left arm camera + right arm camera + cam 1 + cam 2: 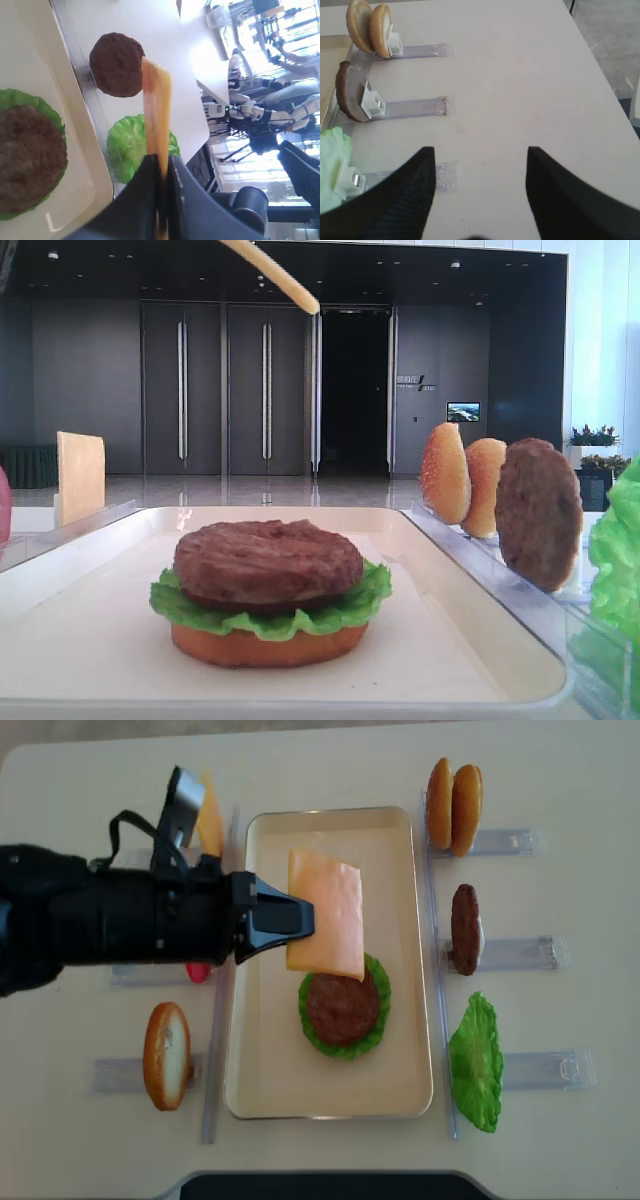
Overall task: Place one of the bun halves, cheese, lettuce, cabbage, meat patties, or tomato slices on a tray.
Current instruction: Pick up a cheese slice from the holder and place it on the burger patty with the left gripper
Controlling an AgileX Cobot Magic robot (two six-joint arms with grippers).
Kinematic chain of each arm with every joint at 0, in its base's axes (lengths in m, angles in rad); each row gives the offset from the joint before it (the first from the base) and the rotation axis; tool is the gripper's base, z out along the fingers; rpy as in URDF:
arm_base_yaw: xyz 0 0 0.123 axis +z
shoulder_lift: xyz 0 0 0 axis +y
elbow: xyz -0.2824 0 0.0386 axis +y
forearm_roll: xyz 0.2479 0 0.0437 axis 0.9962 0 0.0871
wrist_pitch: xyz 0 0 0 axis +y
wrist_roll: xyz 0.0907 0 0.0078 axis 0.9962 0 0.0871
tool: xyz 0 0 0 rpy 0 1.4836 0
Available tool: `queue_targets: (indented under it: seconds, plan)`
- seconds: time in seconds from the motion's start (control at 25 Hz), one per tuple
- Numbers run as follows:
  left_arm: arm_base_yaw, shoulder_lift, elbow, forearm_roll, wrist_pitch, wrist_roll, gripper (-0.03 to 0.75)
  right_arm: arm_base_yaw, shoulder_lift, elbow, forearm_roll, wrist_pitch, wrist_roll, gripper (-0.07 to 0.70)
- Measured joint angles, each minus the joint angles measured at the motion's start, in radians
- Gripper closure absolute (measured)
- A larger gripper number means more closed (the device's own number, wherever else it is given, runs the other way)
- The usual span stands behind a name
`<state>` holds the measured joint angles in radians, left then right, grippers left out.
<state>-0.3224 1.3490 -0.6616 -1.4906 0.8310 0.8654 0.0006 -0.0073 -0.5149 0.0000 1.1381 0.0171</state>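
I have the desk [560, 780] in front of me with the tray [270, 1060] in the middle, and on it a stack is already built: flat bun half [268, 645] at the bottom, lettuce [170, 602] on that, a patty [343, 1005] on top. My left hand [305, 917] is clenched on one edge of a cheese slice [327, 912], which hangs in the air over the tray, just above and slightly toward the far side of the stack; from the low front view only its corner shows, well clear of the patty. My right hand [480, 165] is released and holds nothing, hovering over bare desk beside the clear holders [415, 106] on the right. Those holders carry two domed buns [453, 805], a spare patty [465, 929] and a spare lettuce leaf [476, 1062]; a second cheese slice [80, 476] and another bun [166, 1054] stand on the left. I judge I am mid-carry on the cheese step. Next I should bring the slice over the patty's centre, level it, lower until it rests, then let go; dropped from this height it could slide off askew.
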Motion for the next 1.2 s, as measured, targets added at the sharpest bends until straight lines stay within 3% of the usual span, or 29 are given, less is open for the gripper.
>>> queue_targets:
  seconds: [0.32, 0.6, 0.76, 1.0, 1.2]
  plan:
    - [0.056, 0.011, 0.090, -0.151, 0.159, 0.159, 0.694, 0.000, 0.000, 0.000, 0.000, 0.000, 0.000, 0.217]
    - [0.108, 0.163, 0.103, -0.188, 0.291, 0.233, 0.694, 0.000, 0.000, 0.000, 0.000, 0.000, 0.000, 0.217]
    - [0.108, 0.219, 0.103, -0.190, 0.297, 0.256, 0.694, 0.000, 0.000, 0.000, 0.000, 0.000, 0.000, 0.217]
    - [0.108, 0.251, 0.103, -0.192, 0.229, 0.283, 0.694, 0.000, 0.000, 0.000, 0.000, 0.000, 0.000, 0.217]
    - [0.108, 0.292, 0.103, -0.191, 0.226, 0.307, 0.694, 0.000, 0.000, 0.000, 0.000, 0.000, 0.000, 0.217]
